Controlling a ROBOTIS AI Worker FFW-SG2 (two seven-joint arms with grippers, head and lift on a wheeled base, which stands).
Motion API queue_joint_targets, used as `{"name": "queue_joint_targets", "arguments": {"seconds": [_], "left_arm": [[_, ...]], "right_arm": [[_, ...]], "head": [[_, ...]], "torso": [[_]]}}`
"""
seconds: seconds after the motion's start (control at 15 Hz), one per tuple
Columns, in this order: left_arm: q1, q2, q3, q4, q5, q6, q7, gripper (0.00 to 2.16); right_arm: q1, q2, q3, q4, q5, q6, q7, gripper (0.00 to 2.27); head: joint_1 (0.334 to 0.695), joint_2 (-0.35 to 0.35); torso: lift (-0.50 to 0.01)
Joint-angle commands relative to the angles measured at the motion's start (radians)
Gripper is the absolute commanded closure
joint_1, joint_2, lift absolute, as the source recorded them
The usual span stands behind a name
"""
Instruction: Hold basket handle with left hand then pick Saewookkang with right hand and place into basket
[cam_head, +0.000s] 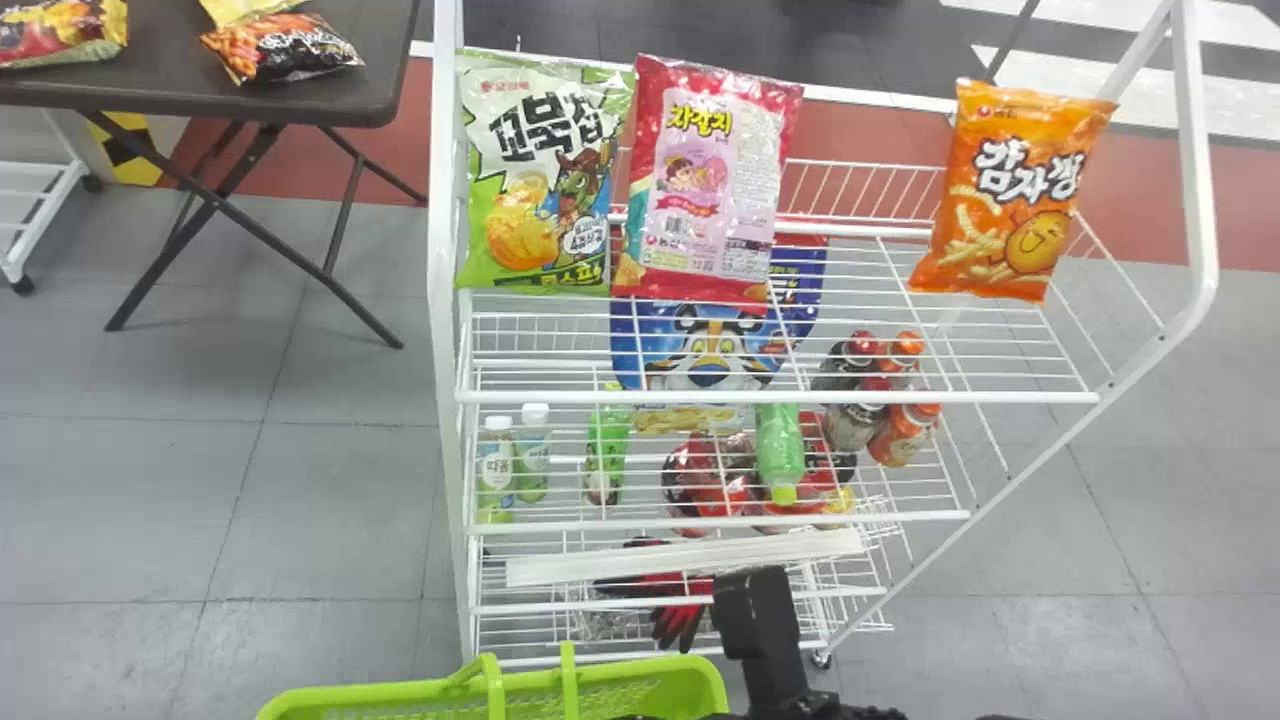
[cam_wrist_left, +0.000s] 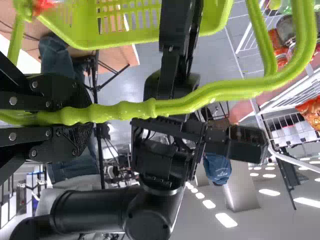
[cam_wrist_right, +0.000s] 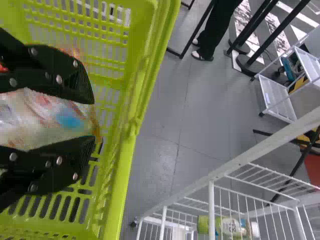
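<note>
Head view: white wire rack with orange snack bag beyond green basket. Left gripper closed round basket handle; right gripper pinches blurred snack packet inside basket.

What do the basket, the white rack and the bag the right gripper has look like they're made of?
The basket looks like smooth molded plastic: one green color throughout, with neat slots in its walls. The rack seems to be metal wire with white paint or coating, judging by its thin, straight rods. The bag looks like thin, shiny film, creased; plastic or foil-lined, I can't tell.
</note>
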Motion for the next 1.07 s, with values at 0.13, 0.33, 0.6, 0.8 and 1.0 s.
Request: {"name": "queue_joint_targets", "arguments": {"seconds": [0.13,0.33,0.6,0.8,1.0], "left_arm": [[0.0,0.004,0.001,-0.003,0.0,0.0,-0.006,1.77],[0.002,0.004,0.004,0.0,0.0,0.0,-0.012,1.77],[0.002,0.002,-0.006,0.016,-0.003,-0.018,-0.011,1.77],[-0.001,0.001,-0.008,0.03,-0.005,-0.028,-0.011,1.77],[-0.018,0.001,-0.02,0.057,-0.005,-0.04,-0.012,1.77]], "right_arm": [[0.114,-0.007,-0.111,-0.187,0.051,-0.057,-0.002,0.08],[0.14,0.01,-0.165,-0.206,0.073,-0.339,-0.003,0.09],[0.179,0.056,-0.153,-0.151,0.219,-0.855,-0.063,0.09],[0.219,0.062,-0.124,-0.034,0.311,-1.266,-0.127,0.09],[0.249,0.074,-0.098,0.076,0.309,-1.468,-0.209,0.09]], "head": [[0.695,-0.348],[0.695,-0.35],[0.695,-0.35],[0.695,-0.35],[0.695,-0.35]], "torso": [[-0.019],[-0.019],[-0.019],[-0.019],[-0.019]]}}
